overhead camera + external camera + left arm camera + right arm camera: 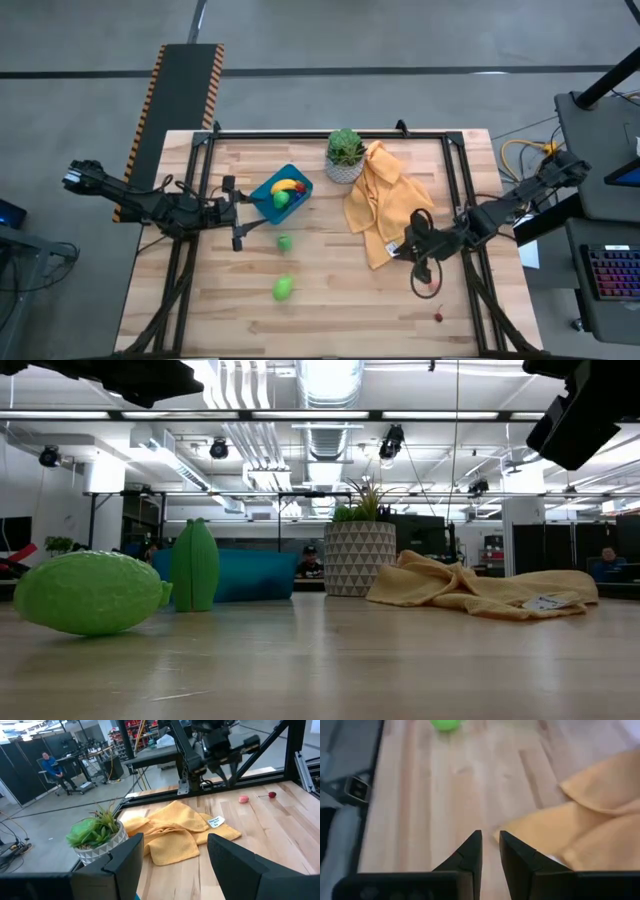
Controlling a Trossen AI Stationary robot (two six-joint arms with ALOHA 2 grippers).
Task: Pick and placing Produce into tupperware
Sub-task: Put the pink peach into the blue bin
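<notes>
The blue tupperware (268,188) stands at the table's far left with a yellow banana (285,185), a green piece and a red piece inside. Two green produce pieces (285,241) (283,288) lie on the bare wood nearer the front; in the low view they are the lime-like one (90,592) and an upright one (194,565). A tiny red piece (437,317) lies near the front right. My left gripper (240,212) (175,840) stands open beside the tupperware's left end, nothing between its fingers. My right gripper (412,245) (491,840) hangs above the yellow cloth's near edge, fingers nearly together and empty.
A white patterned pot with a green plant (345,158) stands at the far middle. A crumpled yellow cloth (385,205) with a white tag lies right of it. A black frame (330,132) runs along the table's edges. Bare wood lies across the front middle.
</notes>
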